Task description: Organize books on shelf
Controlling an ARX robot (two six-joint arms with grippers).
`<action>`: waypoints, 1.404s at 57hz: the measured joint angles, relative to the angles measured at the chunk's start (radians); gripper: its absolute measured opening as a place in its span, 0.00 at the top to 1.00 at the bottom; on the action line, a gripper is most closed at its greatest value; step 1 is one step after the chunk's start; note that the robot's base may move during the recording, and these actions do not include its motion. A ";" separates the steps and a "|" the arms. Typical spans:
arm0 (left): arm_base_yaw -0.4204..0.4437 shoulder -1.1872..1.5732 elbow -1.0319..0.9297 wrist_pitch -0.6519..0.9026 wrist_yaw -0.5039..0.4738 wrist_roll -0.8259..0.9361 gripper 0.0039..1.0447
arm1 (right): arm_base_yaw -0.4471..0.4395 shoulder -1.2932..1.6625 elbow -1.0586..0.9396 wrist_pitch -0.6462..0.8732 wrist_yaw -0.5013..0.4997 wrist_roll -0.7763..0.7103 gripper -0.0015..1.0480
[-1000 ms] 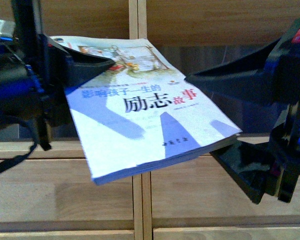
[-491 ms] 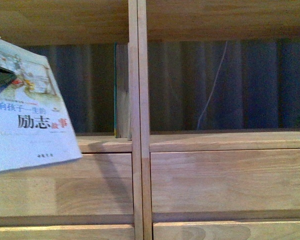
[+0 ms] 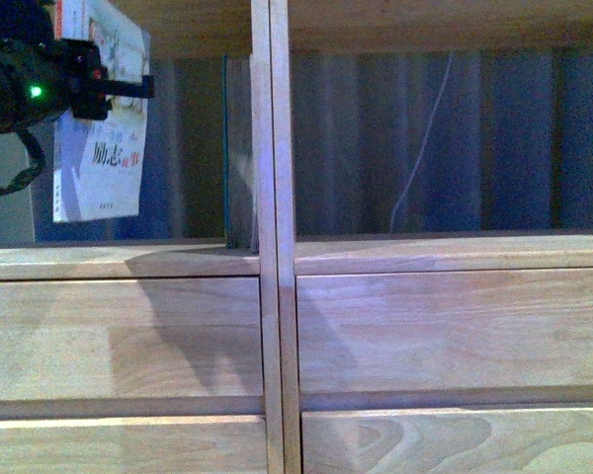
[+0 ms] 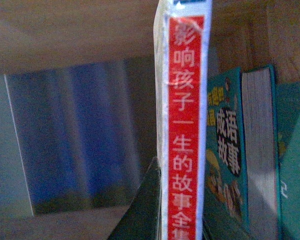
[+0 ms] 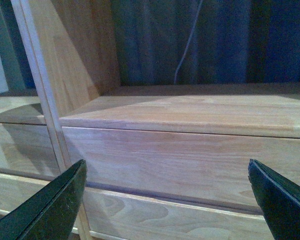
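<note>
While left hand clamps thin red-spined paperback upright | right hand spread wide | pale-wood shelf

The front view faced the shelf squarely, close up. The left wrist view sat nearly against the paperback spine; the right wrist view, lower, shared the front's divider.

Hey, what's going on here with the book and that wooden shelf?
The robot's left gripper holds a thin paperback upright in front of the left cubby of the light-wood shelf, seemingly just above the board, not yet set down. A teal book already stands against the central divider, apart from the paperback. The right gripper is open and empty, facing the right cubby.
</note>
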 joint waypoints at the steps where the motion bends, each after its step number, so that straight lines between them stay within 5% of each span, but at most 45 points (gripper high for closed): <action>1: -0.003 0.014 0.021 0.000 -0.002 0.017 0.94 | 0.000 0.000 0.000 0.000 0.000 -0.001 0.07; 37: -0.054 0.420 0.506 -0.058 -0.043 0.146 0.94 | 0.000 -0.001 0.000 0.000 0.000 -0.014 0.07; 71: -0.086 0.548 0.608 -0.055 -0.068 0.135 0.94 | 0.000 -0.001 0.000 0.000 0.000 -0.014 0.07; 80: -0.085 0.540 0.563 -0.051 -0.076 0.098 0.72 | -0.001 -0.001 0.000 0.000 0.000 -0.014 0.07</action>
